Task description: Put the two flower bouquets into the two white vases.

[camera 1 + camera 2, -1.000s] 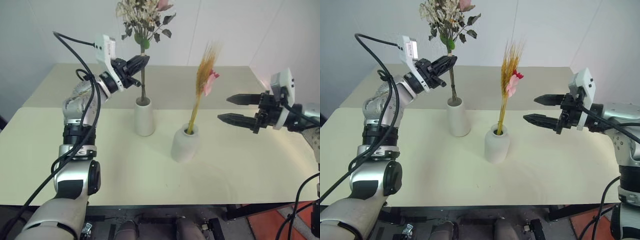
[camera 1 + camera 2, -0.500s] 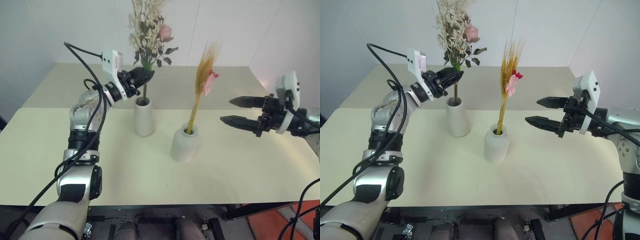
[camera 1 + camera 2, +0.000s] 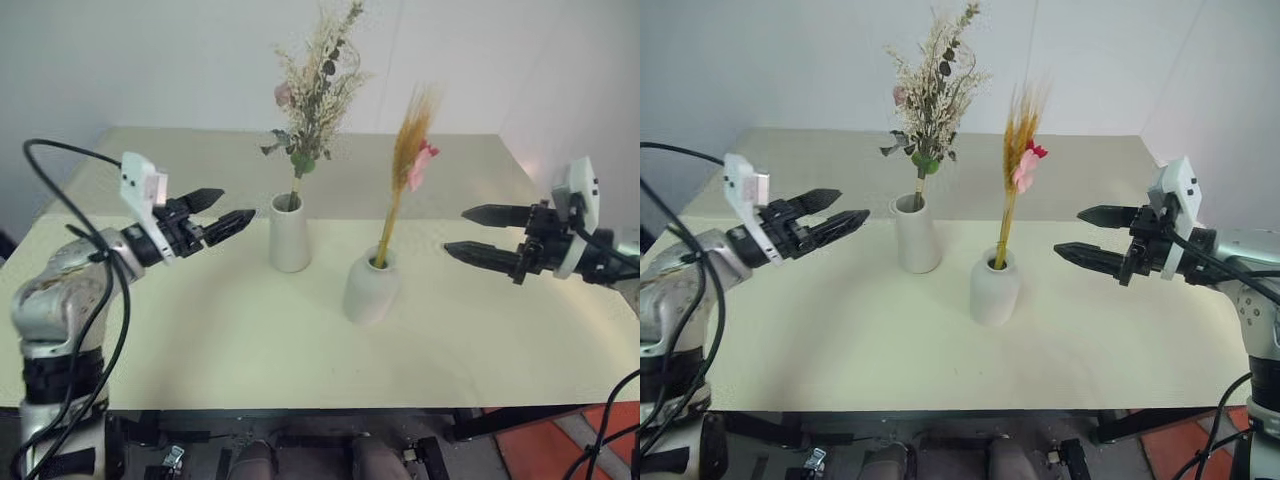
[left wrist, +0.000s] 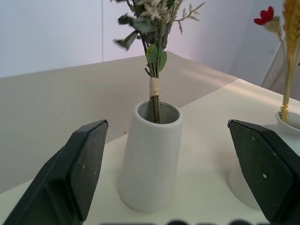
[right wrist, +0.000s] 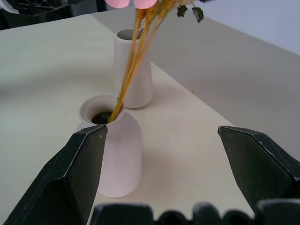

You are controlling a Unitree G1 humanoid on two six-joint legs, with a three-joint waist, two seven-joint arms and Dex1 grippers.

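Two vases mid-worktop: tall vase [image 3: 289, 234] holds bushy bunch [image 3: 313, 92]; round vase [image 3: 369, 288] holds golden plume [image 3: 404, 160]. Left gripper [image 3: 226, 212] and right gripper [image 3: 472, 233] gape empty, well clear at either side.

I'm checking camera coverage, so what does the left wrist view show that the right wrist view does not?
Left wrist view alone: the twine-bound dark stems and green leaves of the bushy bouquet standing in the tall vase. Both wrist views: the golden plume's yellow stems entering the round vase's mouth. Both share the two white vases, the table, and each open gripper's own black fingers.
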